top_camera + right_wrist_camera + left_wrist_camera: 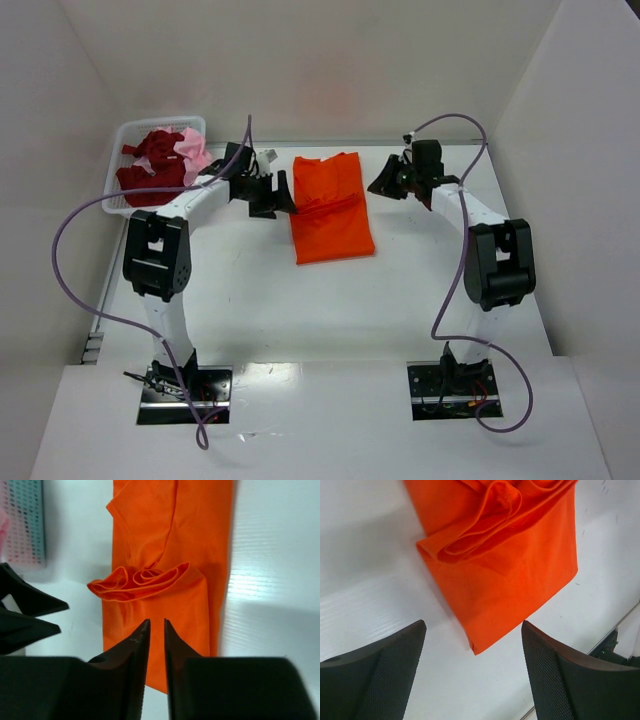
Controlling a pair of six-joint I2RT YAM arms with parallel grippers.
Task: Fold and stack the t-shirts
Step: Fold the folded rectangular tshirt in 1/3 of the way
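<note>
A bright orange t-shirt (331,207) lies on the white table as a long strip, with a bunched fold ridge across its middle (145,582). My left gripper (281,195) hovers at the shirt's left edge, open, with the shirt's corner (479,647) showing between its fingertips. My right gripper (384,182) is held off the shirt's right side. Its jaws (157,623) stand a narrow slit apart and hold nothing. Dark red t-shirts (152,165) and a pale pink one (192,147) sit crumpled in the basket.
The white mesh basket (122,135) stands at the back left, close behind the left arm; its side shows in the right wrist view (22,525). White walls close in the table at the back and on both sides. The left gripper's fingers (27,615) appear at the shirt's left edge.
</note>
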